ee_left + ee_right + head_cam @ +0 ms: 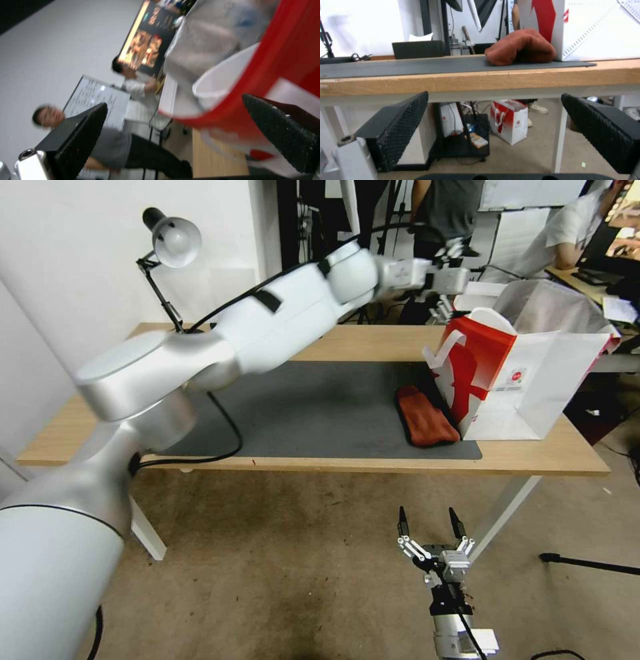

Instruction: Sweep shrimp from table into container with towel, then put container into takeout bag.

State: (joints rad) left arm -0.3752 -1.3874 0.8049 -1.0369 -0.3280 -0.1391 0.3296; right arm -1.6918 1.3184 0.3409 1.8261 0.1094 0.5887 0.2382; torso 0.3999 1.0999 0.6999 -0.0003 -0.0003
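Takeout bag (527, 380) stands upright on the right end of the table (373, 343), mouth open, silvery lining visible, red panel facing the mat (320, 410). In the left wrist view a white curved rim, likely the container (220, 75), sits just behind the bag's red edge (276, 62); blurred, so can't confirm it's fully inside. Towel (425, 415) lies folded on the mat's right end, touching the bag's base; right wrist view shows it bunched (521, 47) against the white bag wall (596, 30). Left gripper (445, 280) is extended across the table, raised near the bag's far top edge; in its wrist view its fingers (83, 135) are spread apart with nothing between them. Right gripper (432, 527) is parked low in front of the table edge, at about tabletop height, pointing up, fingers (400, 130) wide apart, nothing held. Desk lamp (170, 243) stands at the table's far left corner. A second red-and-white bag (508, 121) sits on the floor under the table.
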